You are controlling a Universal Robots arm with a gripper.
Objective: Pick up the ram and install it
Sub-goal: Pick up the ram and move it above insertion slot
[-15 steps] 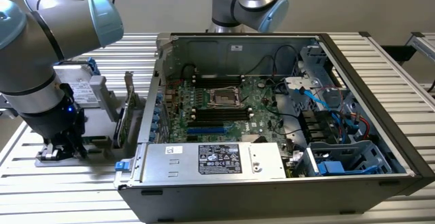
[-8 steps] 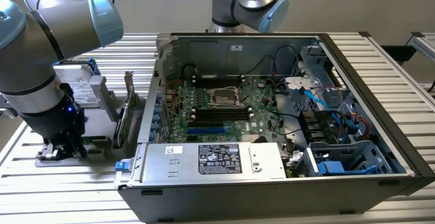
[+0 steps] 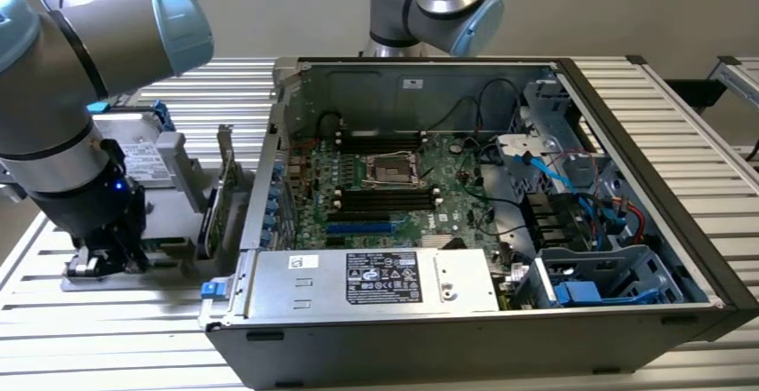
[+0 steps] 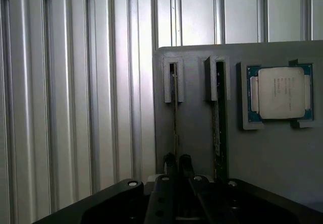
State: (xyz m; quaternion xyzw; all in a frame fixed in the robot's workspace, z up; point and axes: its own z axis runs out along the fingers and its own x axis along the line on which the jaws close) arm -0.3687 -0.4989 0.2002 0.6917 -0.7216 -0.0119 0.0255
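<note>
**Gripper and ram at the parts holder.** You see the gripper (image 4: 177, 162) lowered over the gray holder (image 4: 272, 153). The holder lies on the ribbed table (image 4: 75, 108), at the exterior view's left of the open computer case (image 3: 664, 142). The ram (image 4: 175, 108) stands on edge in 1 of the holder's 2 narrow slots, seated and not yet lifted. A second stick (image 4: 217, 118) stands just beside it in the other slot, and a processor (image 4: 281, 93) rests in a pocket beyond that. The 2 fingertips (image 4: 169, 161) are drawn in close, 1 on each face of the ram, and appear clenched on its thin upper edge. Treat the ram as light, stiff and thin, yet fragile: it likely tolerates no twisting, and its smooth faces may slip in so narrow a pinch. Take hold across the 2 flat faces, along the bare upper edge, and keep the stick upright, since a tilted board would probably bind in its slot. The black memory slots (image 3: 382, 197) on the motherboard (image 3: 415, 164) lie well apart from the holder, inside the case.
</note>
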